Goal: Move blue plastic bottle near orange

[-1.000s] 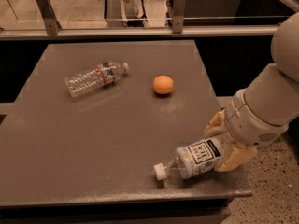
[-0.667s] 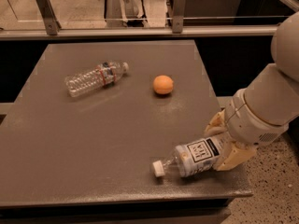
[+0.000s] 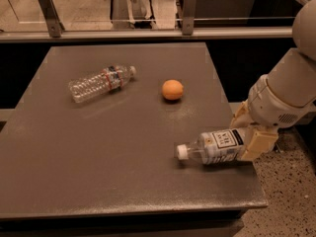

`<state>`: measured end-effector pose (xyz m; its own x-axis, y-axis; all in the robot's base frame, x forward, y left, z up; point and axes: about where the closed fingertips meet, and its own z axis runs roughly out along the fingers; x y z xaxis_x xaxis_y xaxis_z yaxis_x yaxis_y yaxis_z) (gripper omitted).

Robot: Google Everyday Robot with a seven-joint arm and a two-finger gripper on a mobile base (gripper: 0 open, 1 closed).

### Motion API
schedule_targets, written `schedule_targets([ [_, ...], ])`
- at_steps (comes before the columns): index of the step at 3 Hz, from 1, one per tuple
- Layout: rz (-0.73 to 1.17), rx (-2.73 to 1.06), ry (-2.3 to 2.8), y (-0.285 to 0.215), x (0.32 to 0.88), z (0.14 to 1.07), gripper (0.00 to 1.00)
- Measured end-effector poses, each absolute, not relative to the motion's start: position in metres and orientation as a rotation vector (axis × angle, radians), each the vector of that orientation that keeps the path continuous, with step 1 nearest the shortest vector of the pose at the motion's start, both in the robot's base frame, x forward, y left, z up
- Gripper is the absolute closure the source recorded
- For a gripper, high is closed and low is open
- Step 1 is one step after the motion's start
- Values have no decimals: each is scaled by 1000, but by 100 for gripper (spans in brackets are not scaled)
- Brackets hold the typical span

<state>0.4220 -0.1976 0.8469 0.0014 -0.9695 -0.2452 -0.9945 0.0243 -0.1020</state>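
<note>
The blue plastic bottle (image 3: 215, 146) lies on its side near the table's front right corner, white cap pointing left and the label with its dark square logo facing up. My gripper (image 3: 248, 132) comes in from the right and is shut on the bottle's base end, with one tan finger (image 3: 257, 144) in front of it and the other behind. The orange (image 3: 173, 90) sits on the table farther back and to the left, well apart from the bottle.
A slimmer clear ribbed bottle with a red band (image 3: 101, 83) lies on its side at the back left of the grey table (image 3: 98, 162). The table's right edge runs just under my gripper. A rail with metal posts (image 3: 187, 9) crosses behind the table.
The blue plastic bottle, held in my gripper, has shifted a little away from the front edge and to the right. The orange and the clear bottle have not moved.
</note>
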Motion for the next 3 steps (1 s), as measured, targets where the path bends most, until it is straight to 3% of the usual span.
schedule_targets([
  [3, 14, -1969, 1916, -199, 499, 877, 100],
])
